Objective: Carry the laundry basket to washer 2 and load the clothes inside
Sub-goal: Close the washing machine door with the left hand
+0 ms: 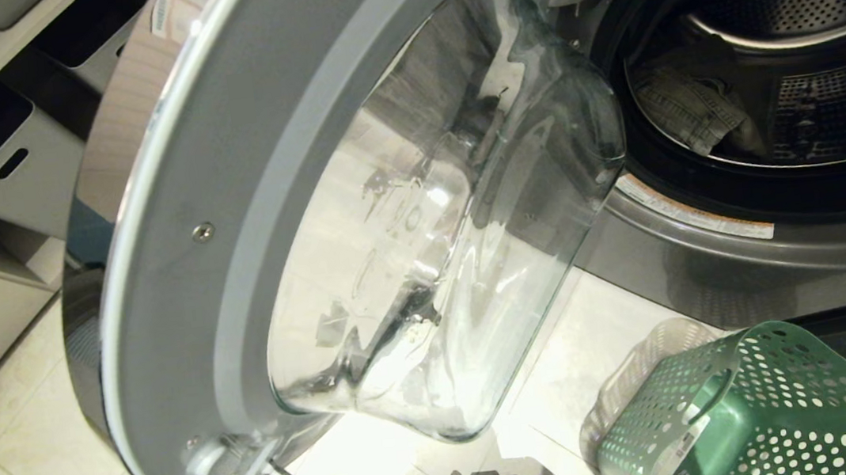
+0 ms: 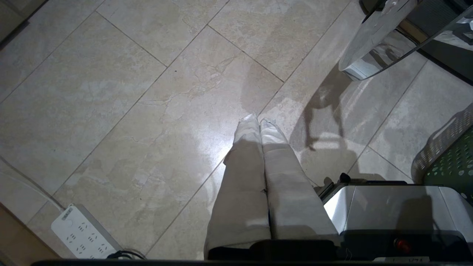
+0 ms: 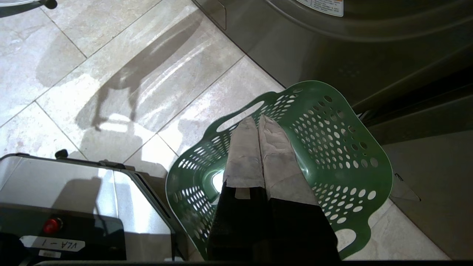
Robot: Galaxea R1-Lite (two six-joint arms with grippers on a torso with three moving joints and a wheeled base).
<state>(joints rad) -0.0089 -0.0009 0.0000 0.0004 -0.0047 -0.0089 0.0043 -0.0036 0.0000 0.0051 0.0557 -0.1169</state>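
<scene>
The laundry basket [image 1: 761, 406], green and perforated, stands empty on the tiled floor [image 2: 155, 92] in front of the washer [image 1: 711, 252], to the right of the robot's base [image 3: 74, 199]. The clothes [image 1: 696, 115] lie inside the steel drum [image 1: 810, 66]; the round glass door [image 1: 357, 221] hangs wide open to the left. Left gripper [image 2: 258, 122]: fingers pressed together, empty, above bare tile. Right gripper [image 3: 257, 121]: fingers likewise clenched on nothing, poised over the basket's open mouth. A white power strip [image 2: 83, 234] lies beside the left arm.
</scene>
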